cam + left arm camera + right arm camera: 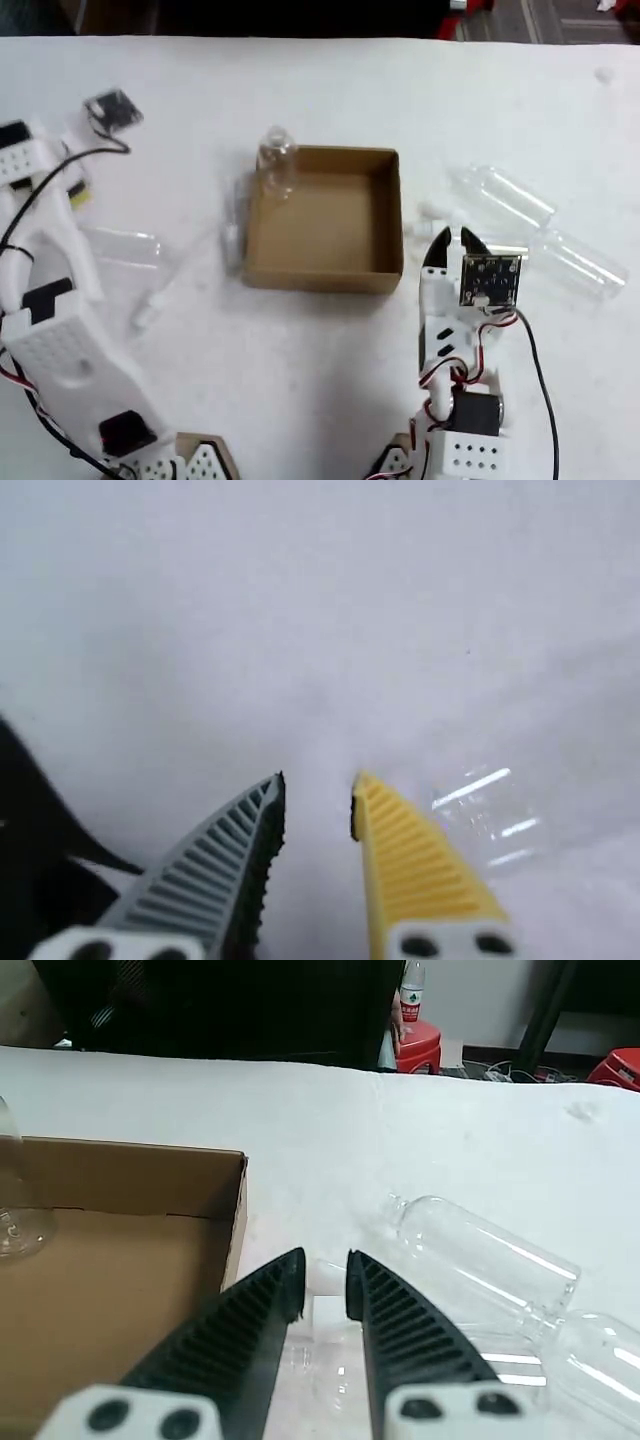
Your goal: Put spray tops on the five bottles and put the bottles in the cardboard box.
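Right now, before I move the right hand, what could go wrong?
1. The three bottles lie on their sides next to the right hand; a nudge could roll them away.
2. The upright bottle at the corner of the box might tip if the box gets bumped.

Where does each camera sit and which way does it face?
High: overhead, looking down on table, box, bottles, left arm, right arm.
Left wrist: on left arm, past left hand onto table.
Right wrist: on right arm, past right hand toward box, bottles.
Shared: high and right wrist both show the box.
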Robot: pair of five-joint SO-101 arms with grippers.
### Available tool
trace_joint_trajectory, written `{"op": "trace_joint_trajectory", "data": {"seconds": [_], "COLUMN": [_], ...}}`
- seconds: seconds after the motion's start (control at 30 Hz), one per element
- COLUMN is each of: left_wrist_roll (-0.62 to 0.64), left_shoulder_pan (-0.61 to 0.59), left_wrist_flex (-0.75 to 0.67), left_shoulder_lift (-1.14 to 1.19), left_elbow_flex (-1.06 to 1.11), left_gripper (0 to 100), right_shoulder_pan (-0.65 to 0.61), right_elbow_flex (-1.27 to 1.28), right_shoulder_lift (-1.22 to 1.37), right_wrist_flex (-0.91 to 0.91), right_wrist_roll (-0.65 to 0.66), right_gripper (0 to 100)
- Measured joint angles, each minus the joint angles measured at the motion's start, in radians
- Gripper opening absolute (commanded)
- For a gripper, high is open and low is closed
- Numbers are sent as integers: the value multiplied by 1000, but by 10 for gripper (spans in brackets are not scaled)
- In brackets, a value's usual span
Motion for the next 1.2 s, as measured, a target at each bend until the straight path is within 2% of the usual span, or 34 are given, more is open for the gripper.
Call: {"op": "trace_joint_trajectory", "data": {"seconds": [0.1, 0.2, 0.3, 0.47, 0.6, 0.8, 1.2], "left_wrist_roll": [-2, -94, -161, -358, -374, -371, -414], "left_shoulder_pan": [49, 141, 209, 342, 416, 416, 381], "left_wrist_flex": [201, 405, 433, 433, 325, 138, -54], "left_shoulder_lift": [-52, -112, -175, -295, -345, -350, -350], "left_elbow_flex": [-149, -184, -109, 190, 351, 499, 643], "left_gripper": [110, 110, 110, 133, 219, 218, 218], "right_shoulder_pan": [0, 0, 0, 0, 0, 0, -2], "right_elbow_flex": [0, 0, 0, 0, 0, 0, 0], "right_shoulder_lift": [0, 0, 0, 0, 0, 0, 0], "right_wrist_flex": [0, 0, 0, 0, 0, 0, 0], "right_wrist_roll": [0, 0, 0, 0, 0, 0, 2], "right_gripper": [60, 60, 60, 60, 60, 60, 60]}}
